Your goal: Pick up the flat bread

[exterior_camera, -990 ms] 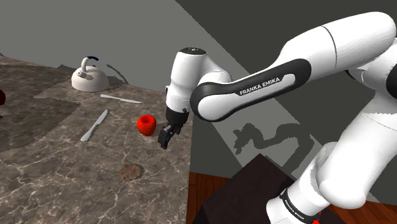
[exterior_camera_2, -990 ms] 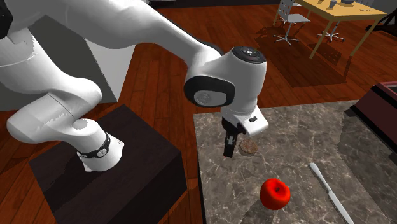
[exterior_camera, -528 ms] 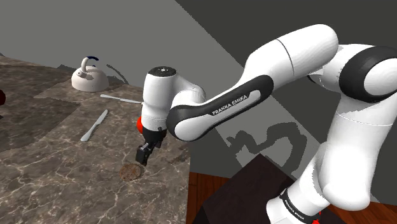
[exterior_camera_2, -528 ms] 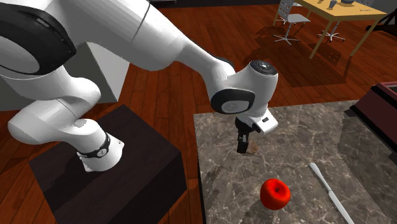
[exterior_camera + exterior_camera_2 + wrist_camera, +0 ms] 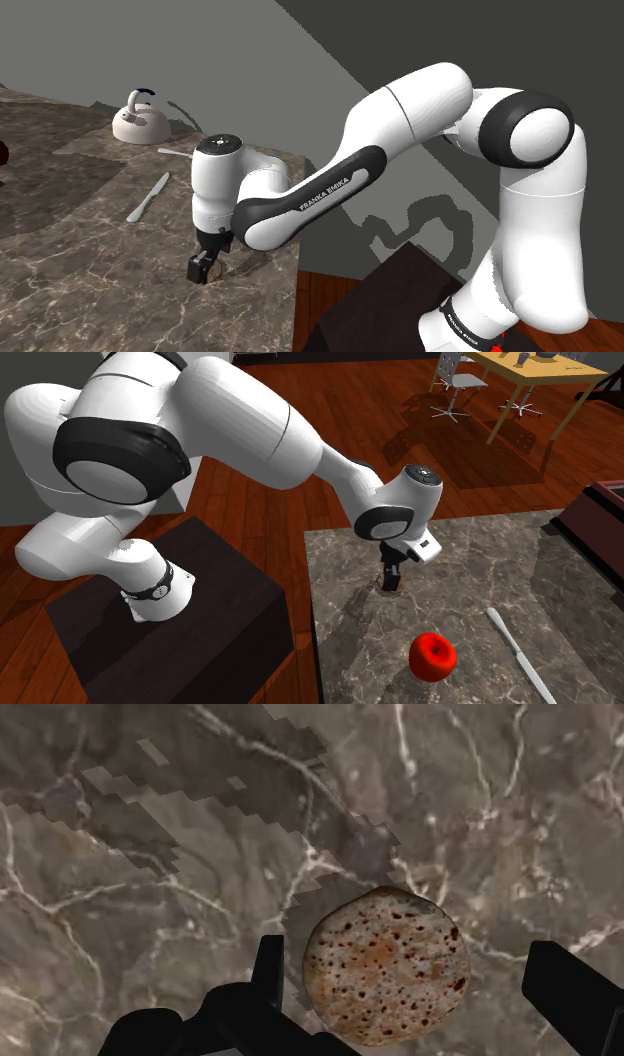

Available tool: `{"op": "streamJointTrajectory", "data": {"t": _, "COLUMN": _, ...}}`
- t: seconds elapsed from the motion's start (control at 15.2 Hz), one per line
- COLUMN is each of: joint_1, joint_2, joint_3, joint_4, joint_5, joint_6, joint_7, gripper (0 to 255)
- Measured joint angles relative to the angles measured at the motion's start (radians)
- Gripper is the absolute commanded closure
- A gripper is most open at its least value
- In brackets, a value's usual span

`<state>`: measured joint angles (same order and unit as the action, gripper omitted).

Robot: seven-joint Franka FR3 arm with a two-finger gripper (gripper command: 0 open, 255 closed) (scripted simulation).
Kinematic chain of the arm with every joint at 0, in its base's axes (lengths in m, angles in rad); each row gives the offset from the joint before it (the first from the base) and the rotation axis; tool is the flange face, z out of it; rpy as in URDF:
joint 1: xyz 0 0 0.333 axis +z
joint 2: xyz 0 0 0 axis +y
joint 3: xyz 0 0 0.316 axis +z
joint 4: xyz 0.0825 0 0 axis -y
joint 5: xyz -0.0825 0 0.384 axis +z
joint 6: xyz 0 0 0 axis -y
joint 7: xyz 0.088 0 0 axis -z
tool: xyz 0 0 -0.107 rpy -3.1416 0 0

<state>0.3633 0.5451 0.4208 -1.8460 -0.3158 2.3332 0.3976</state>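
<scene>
Tan with rust-brown speckles and tiny dark pits, lying round and flat on the brown marbled worktop [image 5: 150, 904]: looking straight down on the flat bread [image 5: 387, 966]. Hanging low over it with the end effector [image 5: 409, 966] spread wide. Straddling the bread without touching it, one finger just beside its rim and the other standing clear. Resting near the worktop's edge on the side of the dark stand [image 5: 200, 602]. Finding, farther along the worktop in the second exterior view, a red apple [image 5: 432, 656] and a pale knife [image 5: 518, 650], both well apart from the bread. Spotting, farthest back in the shoulder view, a white kettle [image 5: 138, 118], with a second knife [image 5: 175, 153] lying near it, partly hidden behind the arm's wrist.
</scene>
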Motion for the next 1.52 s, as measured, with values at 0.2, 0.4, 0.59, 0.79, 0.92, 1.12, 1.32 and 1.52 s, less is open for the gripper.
{"op": "streamJointTrajectory", "data": {"t": 0.2, "joint_1": 0.01, "joint_2": 0.033, "joint_3": -0.012, "joint_4": 0.007, "joint_5": -0.016, "joint_6": 0.024, "joint_7": 0.009, "gripper": 0}}
{"op": "streamJointTrajectory", "data": {"t": 0.4, "joint_1": 0.016, "joint_2": 0.054, "joint_3": -0.02, "joint_4": 0.008, "joint_5": -0.027, "joint_6": 0.043, "joint_7": 0.017, "gripper": 255}}
{"op": "streamJointTrajectory", "data": {"t": 0.59, "joint_1": 0.017, "joint_2": 0.056, "joint_3": -0.021, "joint_4": 0.009, "joint_5": -0.028, "joint_6": 0.046, "joint_7": 0.017, "gripper": 255}}
{"op": "streamJointTrajectory", "data": {"t": 0.79, "joint_1": 0.017, "joint_2": 0.057, "joint_3": -0.021, "joint_4": 0.009, "joint_5": -0.029, "joint_6": 0.046, "joint_7": 0.017, "gripper": 255}}
{"op": "streamJointTrajectory", "data": {"t": 0.92, "joint_1": 0.017, "joint_2": 0.057, "joint_3": -0.021, "joint_4": 0.009, "joint_5": -0.029, "joint_6": 0.045, "joint_7": 0.017, "gripper": 255}}
{"op": "streamJointTrajectory", "data": {"t": 1.12, "joint_1": 0.016, "joint_2": 0.051, "joint_3": -0.019, "joint_4": 0.007, "joint_5": -0.026, "joint_6": 0.042, "joint_7": 0.017, "gripper": 255}}
{"op": "streamJointTrajectory", "data": {"t": 1.32, "joint_1": 0.009, "joint_2": 0.027, "joint_3": -0.01, "joint_4": 0.004, "joint_5": -0.014, "joint_6": 0.022, "joint_7": 0.009, "gripper": 255}}
{"op": "streamJointTrajectory", "data": {"t": 1.52, "joint_1": 0.002, "joint_2": 0.002, "joint_3": 0.001, "joint_4": 0.009, "joint_5": 0.0, "joint_6": -0.007, "joint_7": 0.0, "gripper": 255}}
